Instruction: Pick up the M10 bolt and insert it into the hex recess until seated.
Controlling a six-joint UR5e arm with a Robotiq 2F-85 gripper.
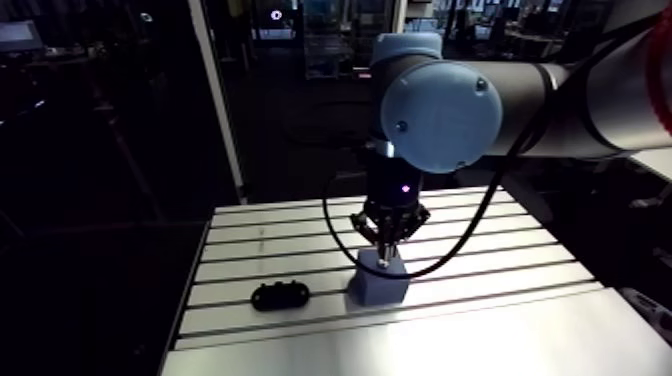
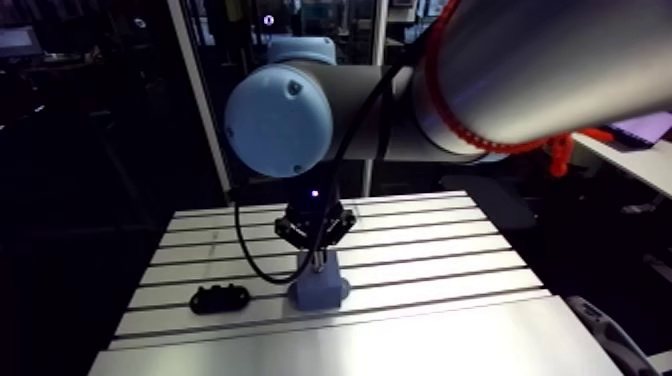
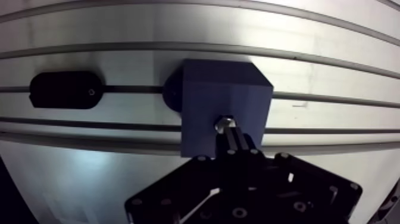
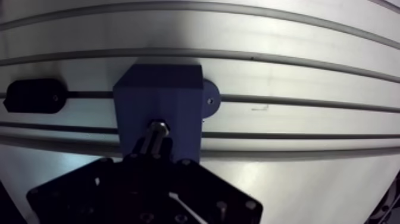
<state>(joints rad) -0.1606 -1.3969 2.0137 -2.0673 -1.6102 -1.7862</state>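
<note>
A blue block (image 3: 223, 104) stands on the slotted aluminium table (image 3: 178, 24), with a round flange at its base. My gripper (image 3: 239, 149) hangs right above the block's top face and is shut on the M10 bolt (image 3: 226, 126). The bolt's metal end points down at the block's top, touching it or just above it. The bolt and my fingers hide the hex recess. In the arm view the gripper (image 1: 386, 252) comes straight down onto the block (image 1: 379, 285).
A black oval part (image 3: 64, 89) lies on a table slot beside the block, seen in the arm view (image 1: 279, 295) as well. A smooth plate (image 1: 420, 345) runs along the table's front edge.
</note>
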